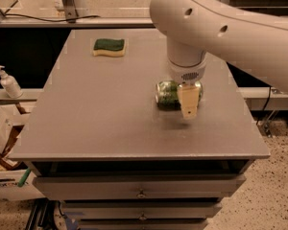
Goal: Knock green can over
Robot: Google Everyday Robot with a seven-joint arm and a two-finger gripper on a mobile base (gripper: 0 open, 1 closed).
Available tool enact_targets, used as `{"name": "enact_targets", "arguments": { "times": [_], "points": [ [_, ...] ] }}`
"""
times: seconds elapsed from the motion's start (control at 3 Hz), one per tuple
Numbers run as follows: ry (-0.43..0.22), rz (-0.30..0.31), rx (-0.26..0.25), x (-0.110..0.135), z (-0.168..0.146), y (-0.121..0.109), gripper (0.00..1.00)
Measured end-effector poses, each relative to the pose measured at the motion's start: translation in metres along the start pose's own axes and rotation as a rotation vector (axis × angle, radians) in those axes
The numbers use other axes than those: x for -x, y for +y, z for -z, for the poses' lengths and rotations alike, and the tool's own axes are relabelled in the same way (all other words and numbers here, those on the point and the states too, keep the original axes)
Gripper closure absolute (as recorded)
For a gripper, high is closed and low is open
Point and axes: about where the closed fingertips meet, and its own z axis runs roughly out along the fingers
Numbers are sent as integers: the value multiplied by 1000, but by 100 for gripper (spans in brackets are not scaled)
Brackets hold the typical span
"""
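The green can (168, 94) lies on its side on the grey table (96, 114), right of the middle, with its silver end facing left. My gripper (188, 103) hangs from the big white arm (221, 28) directly in front of the can's right part, just above the table top. It hides part of the can. I cannot tell whether it touches the can.
A green-and-yellow sponge (109, 47) lies at the table's far left. A white pump bottle (9, 83) and a paper bag (7, 143) stand off the table's left side. Drawers (139, 188) sit under the front edge.
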Motion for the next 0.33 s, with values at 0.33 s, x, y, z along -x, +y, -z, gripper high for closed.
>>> {"name": "enact_targets", "arguments": {
  "times": [0.33],
  "points": [
    [0, 0, 0, 0, 0, 0, 0]
  ]
}}
